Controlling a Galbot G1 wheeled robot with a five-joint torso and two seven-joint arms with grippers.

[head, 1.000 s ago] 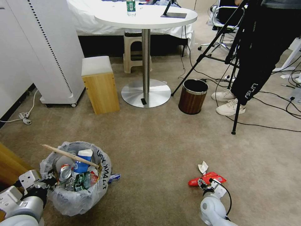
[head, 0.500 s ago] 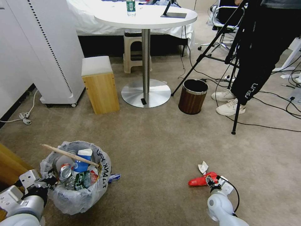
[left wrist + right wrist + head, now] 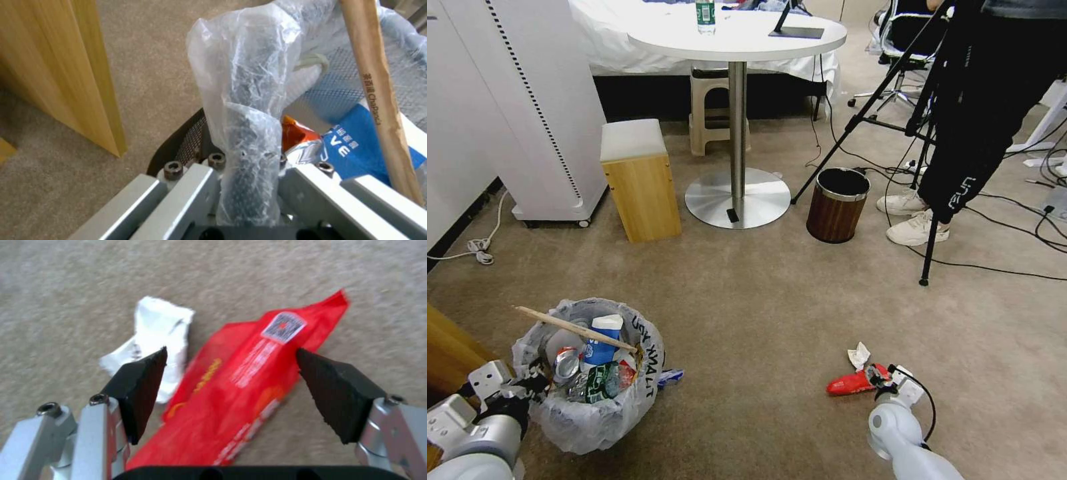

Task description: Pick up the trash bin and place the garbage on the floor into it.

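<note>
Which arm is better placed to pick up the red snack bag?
Right: the right gripper hangs open astride the red snack bag on the floor; the left gripper is clamped on the trash bin.

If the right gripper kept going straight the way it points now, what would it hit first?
Most likely the red snack bag: it lies between the open fingers of the right gripper, on the carpet. Remaining gap unclear.

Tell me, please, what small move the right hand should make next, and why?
Probably lower and close: the right hand is open, its fingers straddling the red snack bag lying flat on the floor, not yet pinching it.
</note>
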